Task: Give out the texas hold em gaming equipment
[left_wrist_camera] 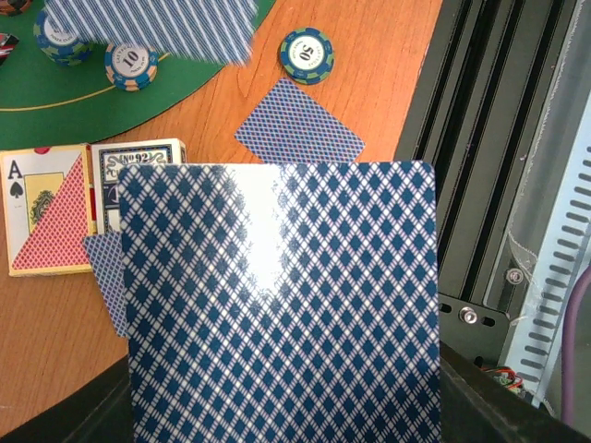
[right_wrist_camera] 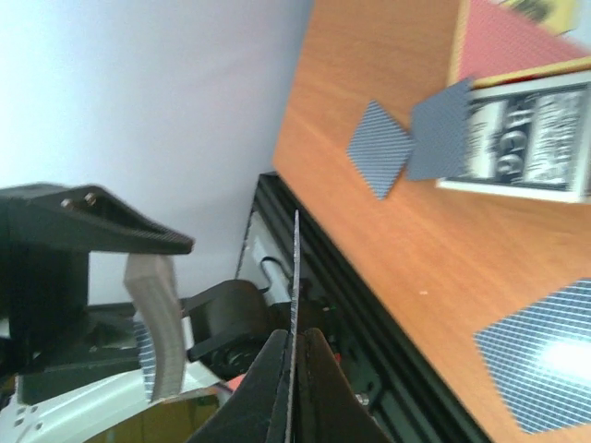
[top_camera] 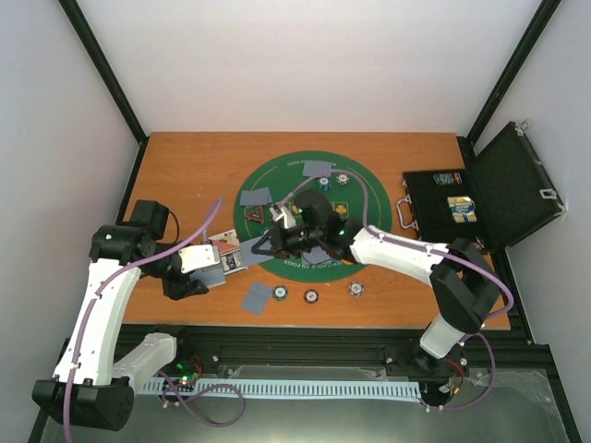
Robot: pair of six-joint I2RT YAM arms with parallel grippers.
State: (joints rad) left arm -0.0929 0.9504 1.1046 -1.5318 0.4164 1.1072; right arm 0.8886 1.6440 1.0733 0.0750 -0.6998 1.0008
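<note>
Pinched shut in the right gripper point(right_wrist_camera: 295, 340): one card point(right_wrist_camera: 295, 268), edge-on to the wrist camera, long axis straight out from the fingertips; tilt against the desk point(right_wrist_camera: 388, 240) hard to judge. Clamped in the left gripper point(top_camera: 214, 268), just beside and to the left: the deck point(left_wrist_camera: 277, 305), patterned back toward its wrist camera. Lying flat nearby: another card point(top_camera: 259, 295) on bare wood with chips point(top_camera: 280, 294) to its right, more cards point(top_camera: 319, 168) on the green mat point(top_camera: 286, 180). Probably next: carry the single card to its place, then lay it flat before release. Nearer the mat and the open places: the right arm.
</note>
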